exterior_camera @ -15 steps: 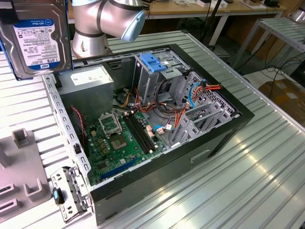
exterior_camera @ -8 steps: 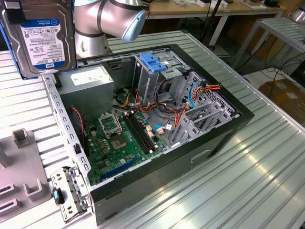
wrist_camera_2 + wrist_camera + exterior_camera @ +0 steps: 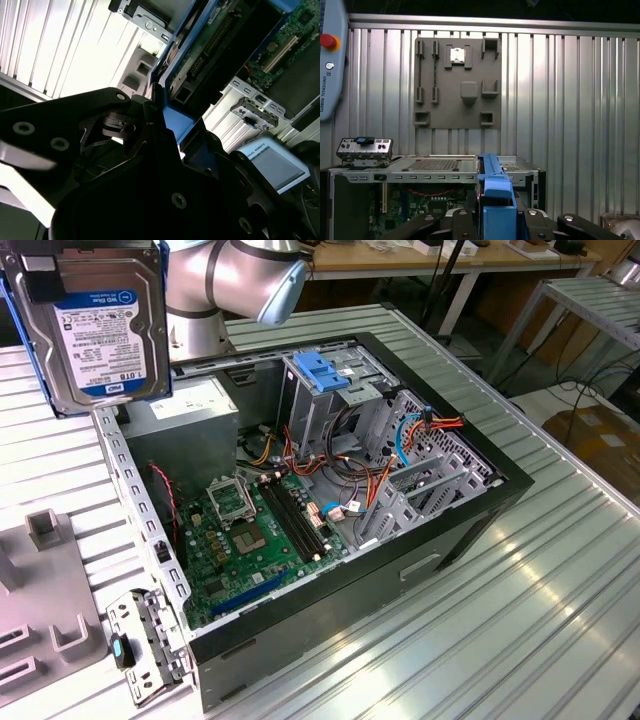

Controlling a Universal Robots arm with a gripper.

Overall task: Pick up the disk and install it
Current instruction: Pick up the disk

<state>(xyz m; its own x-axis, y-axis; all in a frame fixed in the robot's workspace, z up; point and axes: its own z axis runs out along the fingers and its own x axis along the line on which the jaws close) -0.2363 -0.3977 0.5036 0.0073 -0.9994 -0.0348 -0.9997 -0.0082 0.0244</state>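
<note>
Silver-grey rectangular metal disk [image 3: 95,320] in blue plastic rails sits clamped edge-on between the part-open black pincer's [image 3: 496,220] fingers. It is held upright and clear of the open black computer case [image 3: 420,560] on the ribbed aluminium worktop [image 3: 540,620]. The silver arm [image 3: 225,280] bends behind it.

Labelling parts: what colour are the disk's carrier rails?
Blue. The disk shows them best in the first wrist view.

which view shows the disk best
The exterior view: the disk faces that camera, label and blue rails plain. The first wrist view shows its blue rail edge-on; the second wrist view, a blue rail and part of its underside.
</note>
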